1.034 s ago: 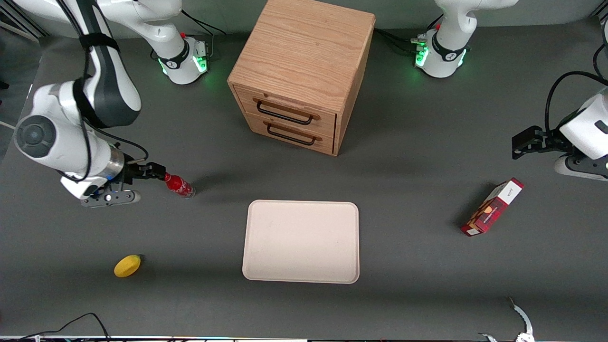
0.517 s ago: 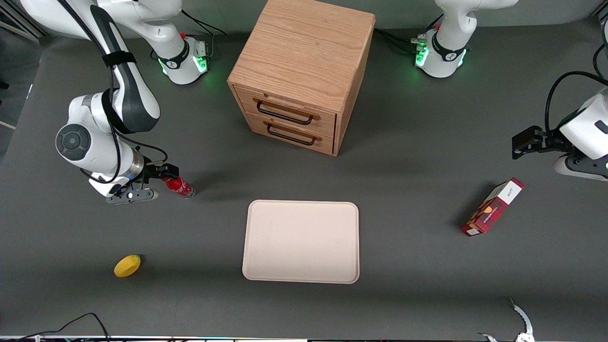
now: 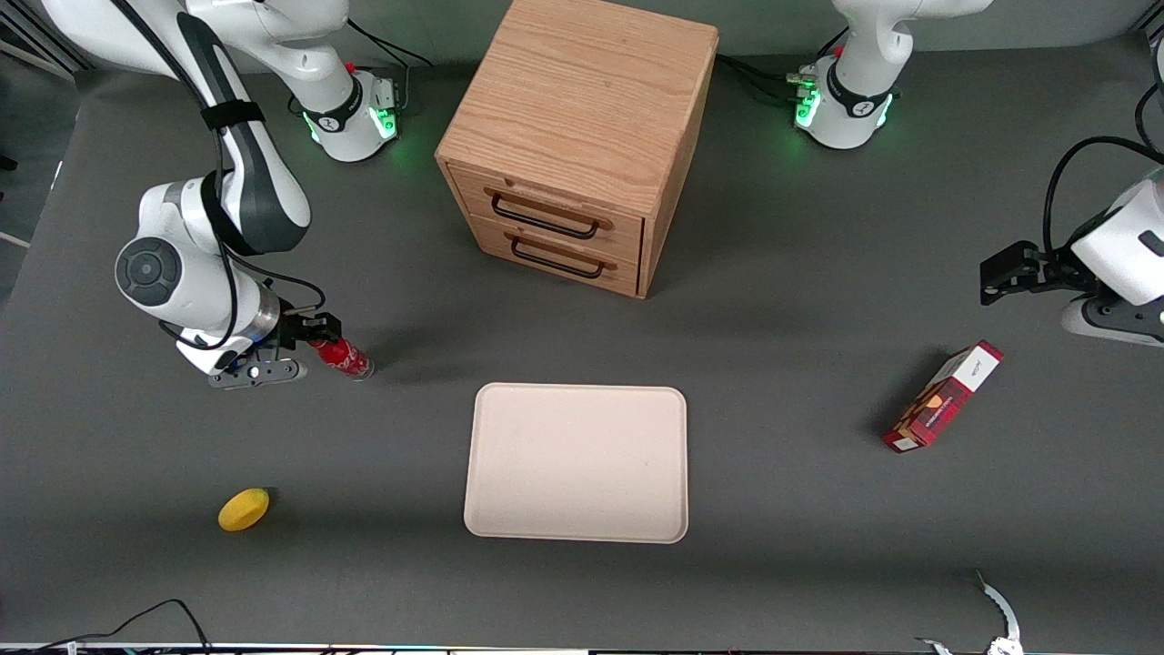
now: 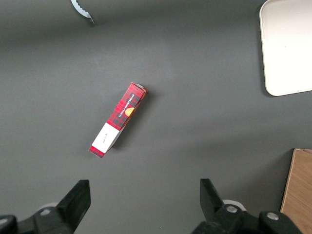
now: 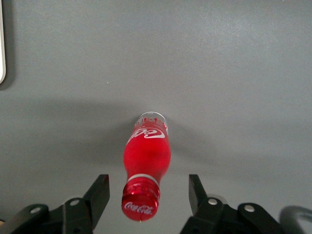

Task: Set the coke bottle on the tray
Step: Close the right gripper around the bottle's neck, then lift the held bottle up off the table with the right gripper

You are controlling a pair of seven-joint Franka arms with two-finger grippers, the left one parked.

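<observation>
Pincer point(image 5: 146, 195) open around one coke bottle point(image 5: 146, 161); one tray point(image 3: 576, 462) apart.

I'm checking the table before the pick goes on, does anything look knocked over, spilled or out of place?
Nothing looks spilled or damaged. The coke bottle stands upright on the table, capped, with the gripper open around its neck. The tray lies flat and bare. The only thing askew is the red and white box, lying on its side at an angle toward the parked arm's end.

Hand point(image 5: 146, 195) roots and tray point(image 5: 1, 44) cut by frame edge
</observation>
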